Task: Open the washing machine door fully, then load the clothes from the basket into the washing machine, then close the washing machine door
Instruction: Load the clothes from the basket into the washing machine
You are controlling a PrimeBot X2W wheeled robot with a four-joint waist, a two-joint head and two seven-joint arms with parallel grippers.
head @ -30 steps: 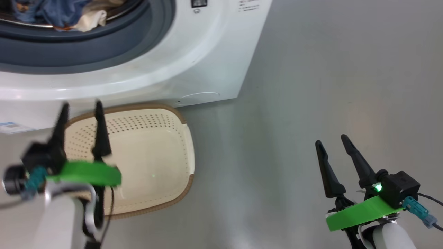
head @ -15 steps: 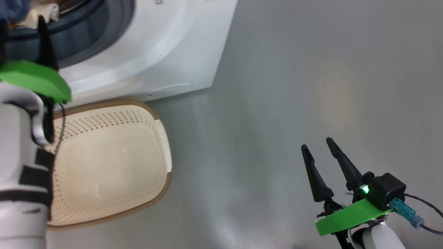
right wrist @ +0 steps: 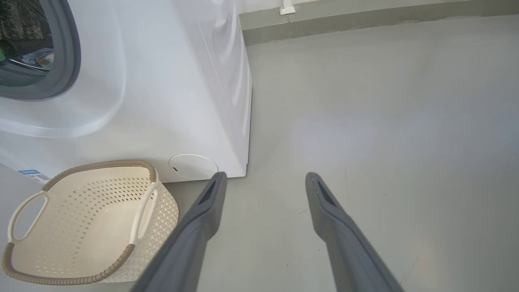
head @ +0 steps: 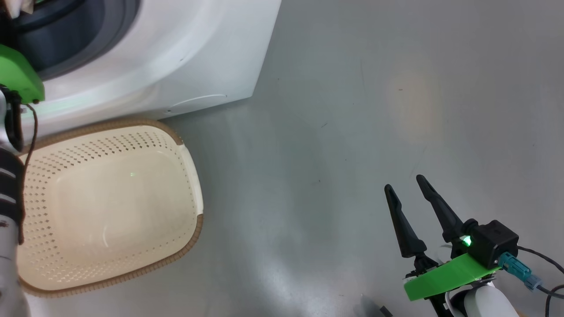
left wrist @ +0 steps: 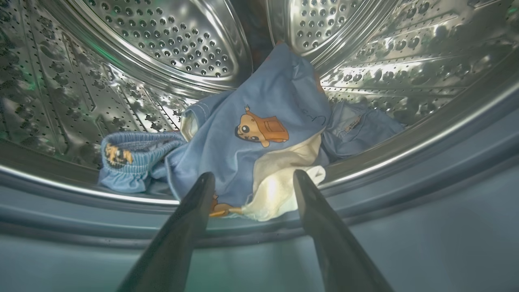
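Dark left pincer (left wrist: 253,174) points, spread, at clothes (left wrist: 259,129) inside drum (left wrist: 182,40).

Left arm: pale left forearm (head: 6,264) runs up the head view's left edge, green bracket (head: 17,77) at wrist; left gripper (left wrist: 253,178) fingers spread wide. Right arm: right gripper (head: 405,185) at lower right, fingers spread wide, pointing up, tilted slightly left.

right gripper (right wrist: 265,175) spread over floor (right wrist: 385,121) | basket (right wrist: 164,213) beside washing machine (right wrist: 162,81)

Clothes (left wrist: 259,121) lt blue w/ orange-brown figures; basket (head: 110,207) cream, brown rim.
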